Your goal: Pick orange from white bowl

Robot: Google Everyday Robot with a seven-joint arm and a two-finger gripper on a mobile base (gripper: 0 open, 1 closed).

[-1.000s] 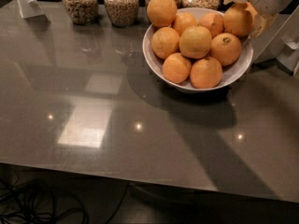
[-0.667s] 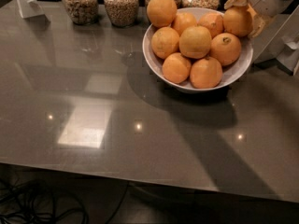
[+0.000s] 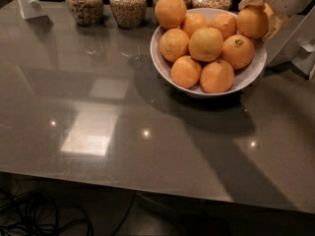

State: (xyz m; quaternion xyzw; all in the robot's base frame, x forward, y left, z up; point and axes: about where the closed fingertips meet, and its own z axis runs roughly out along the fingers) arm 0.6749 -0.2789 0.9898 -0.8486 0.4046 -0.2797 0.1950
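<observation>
Nine or so fruits to reckon with, heaped in the white bowl (image 3: 256, 75) at the far right of the dark table (image 3: 147, 171). Up at the bowl's far right edge: the gripper (image 3: 259, 15), closed on the orange (image 3: 251, 23), one pale finger (image 3: 248, 0) over the top, the other down the right flank. Sits at about rim height, just beside a neighbouring orange (image 3: 224, 24) to the left. Looks like the grasp stage, not yet clear of the heap. Could slip out of the grip, given smooth round skin and a hold that seems off-centre. Could also nudge the neighbours on the way up and roll one over the rim, or toward the glass jars (image 3: 128, 4) just behind.
</observation>
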